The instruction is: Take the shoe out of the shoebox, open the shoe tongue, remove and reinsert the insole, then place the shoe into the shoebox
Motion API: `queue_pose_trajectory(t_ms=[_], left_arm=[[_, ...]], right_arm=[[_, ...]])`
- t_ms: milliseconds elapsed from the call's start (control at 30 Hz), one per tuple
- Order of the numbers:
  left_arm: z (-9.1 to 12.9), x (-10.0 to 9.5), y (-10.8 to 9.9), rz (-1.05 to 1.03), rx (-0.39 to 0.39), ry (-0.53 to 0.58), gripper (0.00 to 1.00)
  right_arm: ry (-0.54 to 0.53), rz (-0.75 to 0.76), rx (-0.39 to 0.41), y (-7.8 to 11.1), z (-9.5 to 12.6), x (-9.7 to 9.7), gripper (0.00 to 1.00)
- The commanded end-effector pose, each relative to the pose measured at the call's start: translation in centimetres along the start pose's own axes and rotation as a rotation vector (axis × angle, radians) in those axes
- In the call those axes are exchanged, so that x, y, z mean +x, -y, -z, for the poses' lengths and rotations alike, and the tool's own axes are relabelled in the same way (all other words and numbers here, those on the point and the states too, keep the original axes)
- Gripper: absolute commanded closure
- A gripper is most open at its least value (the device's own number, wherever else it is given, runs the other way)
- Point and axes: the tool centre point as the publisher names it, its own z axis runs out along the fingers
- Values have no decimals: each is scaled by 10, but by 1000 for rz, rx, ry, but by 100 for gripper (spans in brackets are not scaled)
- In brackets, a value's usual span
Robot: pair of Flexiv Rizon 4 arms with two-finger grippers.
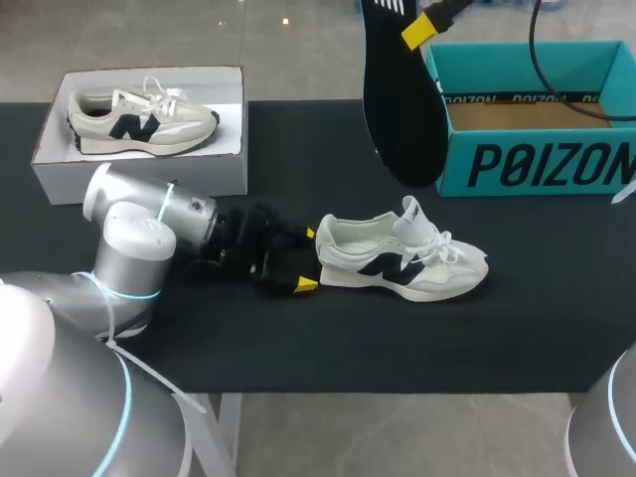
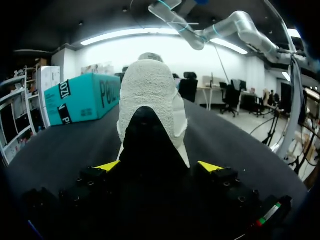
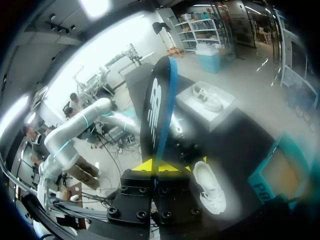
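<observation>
**Shoe** (image 1: 402,260): white, dark side logo, upright on its sole near the middle of the desk (image 1: 298,338). Long axis runs 9 to 3 o'clock in the head view, heel at 9, toe at 3. Laces loose, tongue raised.

**Left end effector** (image 1: 308,259): at the shoe's 9 o'clock, lying low along the desk. Its yellow fingers are spread to heel width and are not gripping the heel. The left wrist view shows the heel (image 2: 150,95) filling the gap between the tips of the left end effector (image 2: 159,167), toe pointing away from it.

**Insole** (image 1: 397,99): black, off the desk, at the shoe's 12 o'clock. Long axis runs 12 to 6 o'clock, free end down.

**Right end effector** (image 1: 422,28): closed nearly flat on the insole's upper end. In the right wrist view the insole (image 3: 155,115) rises edge-on from between the yellow tips of the right end effector (image 3: 157,167).

**Shoebox** (image 1: 537,164): teal, open, at the shoe's 2 o'clock, just beside the hanging insole.

**White box** (image 1: 139,169): open, at the shoe's 10 o'clock. It contains a second shoe (image 1: 139,121), toe toward 3 o'clock.
</observation>
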Motion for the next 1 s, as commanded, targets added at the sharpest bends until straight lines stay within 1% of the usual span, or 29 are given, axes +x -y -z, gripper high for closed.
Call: queue_pose_trajectory(t_ms=[33, 100, 233, 267, 367, 433, 467, 567, 700, 867, 900, 933, 967, 1000], left_arm=[[5, 13, 5, 17, -56, 2, 0], [10, 15, 7, 16, -109, 7, 0], [30, 19, 16, 12, -243, 35, 0], [32, 19, 18, 12, -263, 38, 0], [44, 23, 28, 12, -382, 54, 0], [51, 24, 36, 6, -431, 66, 0], [53, 24, 39, 5, -472, 70, 0], [60, 24, 48, 3, -545, 75, 0], [64, 23, 57, 7, -610, 53, 0], [62, 22, 63, 14, -667, 2, 0], [61, 22, 64, 15, -665, -11, 0], [60, 22, 66, 29, -633, -49, 0], [59, 22, 68, 28, -637, -45, 0], [59, 21, 69, 17, -675, -33, 0]], right_arm=[[0, 0, 0, 0, -1, 0, 100], [0, 0, 0, 0, -1, 0, 100], [0, 0, 0, 0, -1, 0, 100], [0, 0, 0, 0, -1, 0, 100], [0, 0, 0, 0, -1, 0, 100], [0, 0, 0, 0, -1, 0, 100], [0, 0, 0, 0, -1, 0, 100], [0, 0, 0, 0, -1, 0, 100], [0, 0, 0, 0, -1, 0, 100], [0, 0, 0, 0, -1, 0, 100], [0, 0, 0, 0, -1, 0, 100], [0, 0, 0, 0, -1, 0, 100], [0, 0, 0, 0, -1, 0, 100], [0, 0, 0, 0, -1, 0, 100]])
